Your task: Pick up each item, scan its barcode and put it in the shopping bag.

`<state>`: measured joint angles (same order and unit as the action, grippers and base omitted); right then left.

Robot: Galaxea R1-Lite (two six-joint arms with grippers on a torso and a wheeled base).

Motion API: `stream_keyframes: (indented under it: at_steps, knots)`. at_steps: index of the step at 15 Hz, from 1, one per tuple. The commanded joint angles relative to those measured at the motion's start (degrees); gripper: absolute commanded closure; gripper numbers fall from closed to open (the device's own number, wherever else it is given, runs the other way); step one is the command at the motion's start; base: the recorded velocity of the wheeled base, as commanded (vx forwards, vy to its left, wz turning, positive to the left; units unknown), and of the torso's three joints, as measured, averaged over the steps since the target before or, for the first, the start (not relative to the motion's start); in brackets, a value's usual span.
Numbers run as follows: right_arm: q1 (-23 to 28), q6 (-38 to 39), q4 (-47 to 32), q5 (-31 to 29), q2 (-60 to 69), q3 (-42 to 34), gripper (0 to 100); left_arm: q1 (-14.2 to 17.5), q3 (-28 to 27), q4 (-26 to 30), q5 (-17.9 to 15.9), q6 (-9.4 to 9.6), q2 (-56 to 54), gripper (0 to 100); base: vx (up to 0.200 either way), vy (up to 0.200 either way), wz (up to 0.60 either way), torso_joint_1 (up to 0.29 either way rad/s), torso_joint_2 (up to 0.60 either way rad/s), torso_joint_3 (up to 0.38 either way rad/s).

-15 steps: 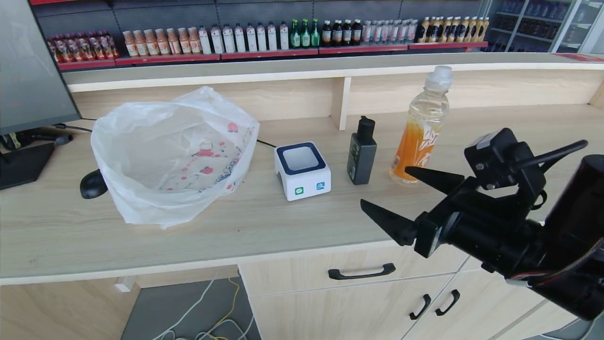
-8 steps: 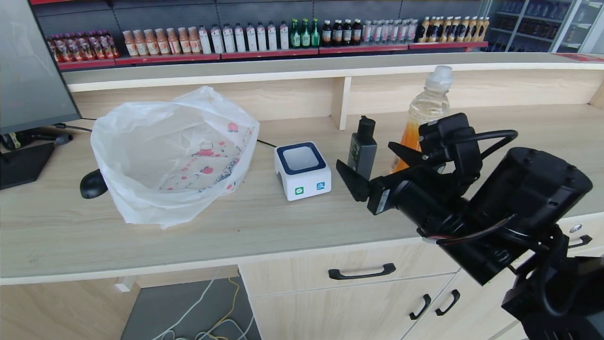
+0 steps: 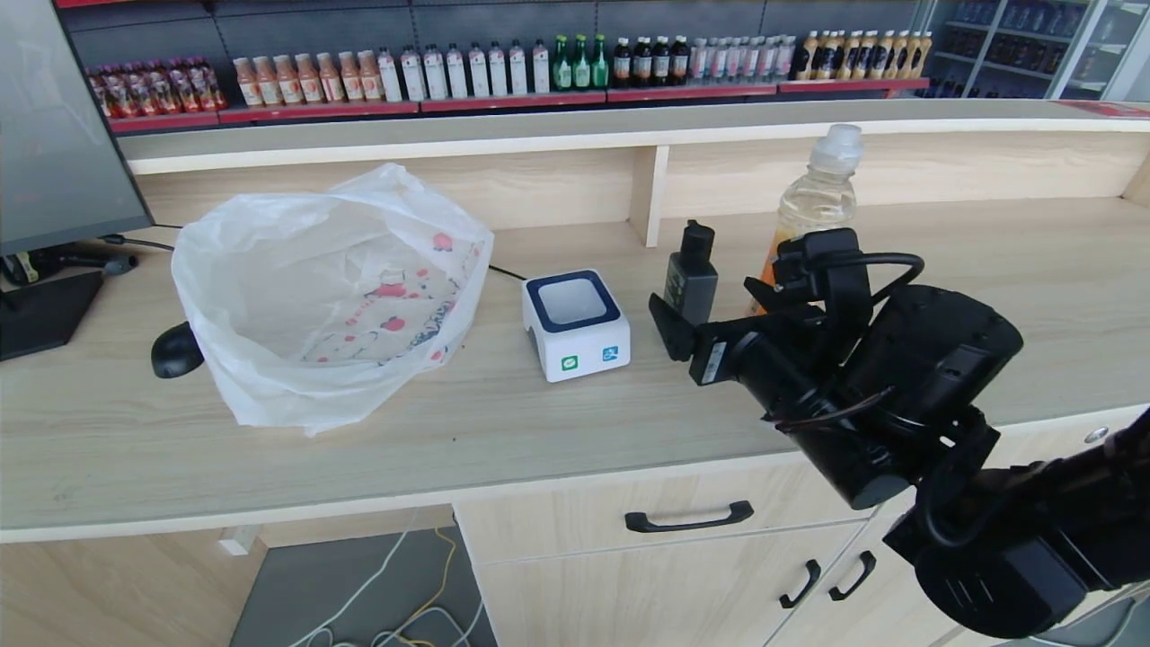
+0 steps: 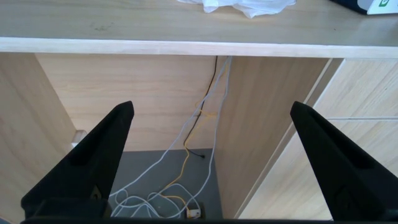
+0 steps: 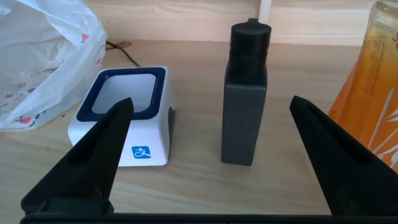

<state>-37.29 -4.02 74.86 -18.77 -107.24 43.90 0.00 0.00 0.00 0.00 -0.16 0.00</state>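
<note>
Left gripper (image 4: 211, 107) splayed before under-counter cables (image 4: 160, 199)

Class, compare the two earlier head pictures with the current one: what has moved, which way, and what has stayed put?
The right gripper swung up from the counter's front edge, forward and toward the robot's left. It now sits open at the dark bottle, not gripping it. Nothing was grasped or released. The shopping bag, scanner, dark bottle and orange drink bottle stayed where they were.

Glossy black right arm (image 3: 907, 377), looped black cable (image 3: 898, 258), pointed black fingers (image 3: 669, 328)
</note>
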Motion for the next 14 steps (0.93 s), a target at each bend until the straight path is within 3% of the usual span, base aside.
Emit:
stream_keyframes:
  at_steps: [1,14]
  knots:
    - [0.8,0.9,0.0,0.1,-1.2,2.2,0,0.0,0.0,0.0,0.0,-0.02,0.0,0,0.000,0.000,0.00,0.000,0.00,0.000]
    - [9.0,2.9,-0.4,4.9,-10.6,13.2,0,0.0,0.0,0.0,0.0,-0.02,0.0,0,0.000,0.000,0.00,0.000,0.00,0.000]
